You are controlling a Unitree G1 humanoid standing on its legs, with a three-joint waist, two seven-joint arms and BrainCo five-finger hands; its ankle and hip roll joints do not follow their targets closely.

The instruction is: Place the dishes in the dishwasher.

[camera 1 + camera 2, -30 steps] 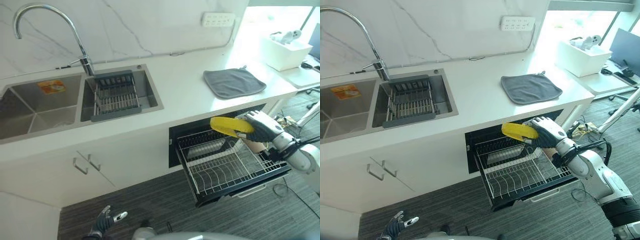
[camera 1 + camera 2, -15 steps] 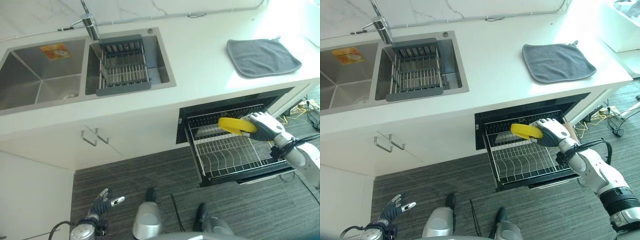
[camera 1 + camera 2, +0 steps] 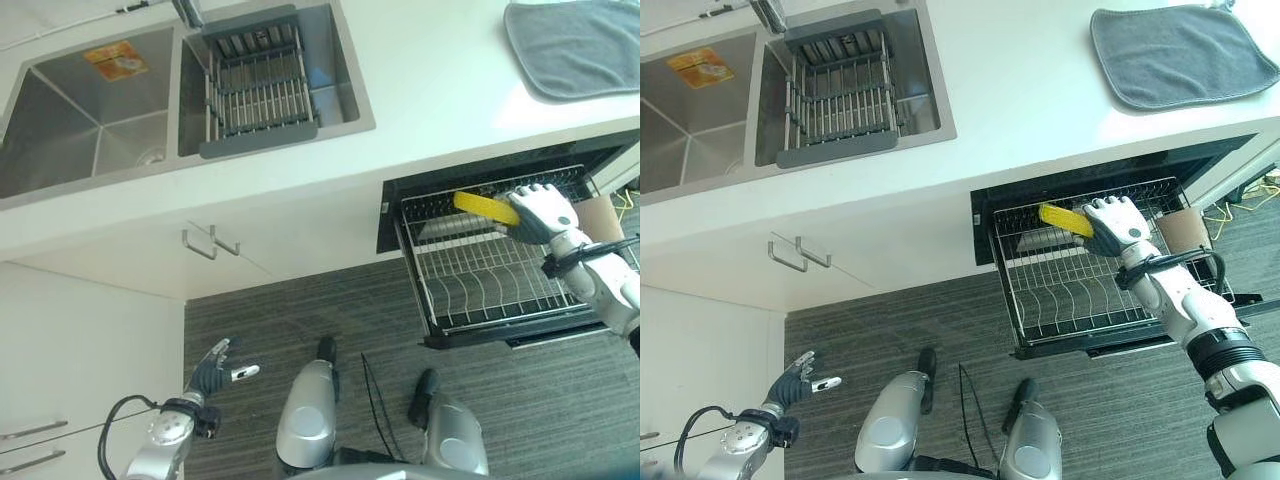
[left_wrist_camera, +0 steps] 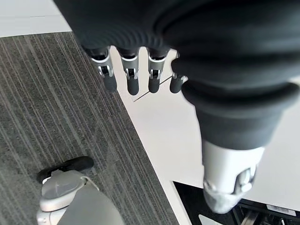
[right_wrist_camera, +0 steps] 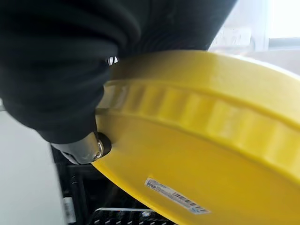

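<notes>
My right hand is shut on a yellow plate, holding it edge-on over the back part of the pulled-out dishwasher rack. In the right wrist view the yellow plate shows its ribbed rim and a labelled underside, with my thumb pressed against it. The wire rack sits below the white counter and shows a flat grey panel through its wires near its back. My left hand hangs low over the dark floor with straight fingers and holds nothing.
A double steel sink holds a grey wire drainer in its right basin. A grey cloth lies on the counter at the right. A brown cup-like thing stands by the rack's right side. White cabinet doors sit left of the dishwasher.
The camera has tipped further down, so the whole scene shifted up. My right hand has carried the yellow plate lower and toward the rack's back. The left hand stays low and idle.
</notes>
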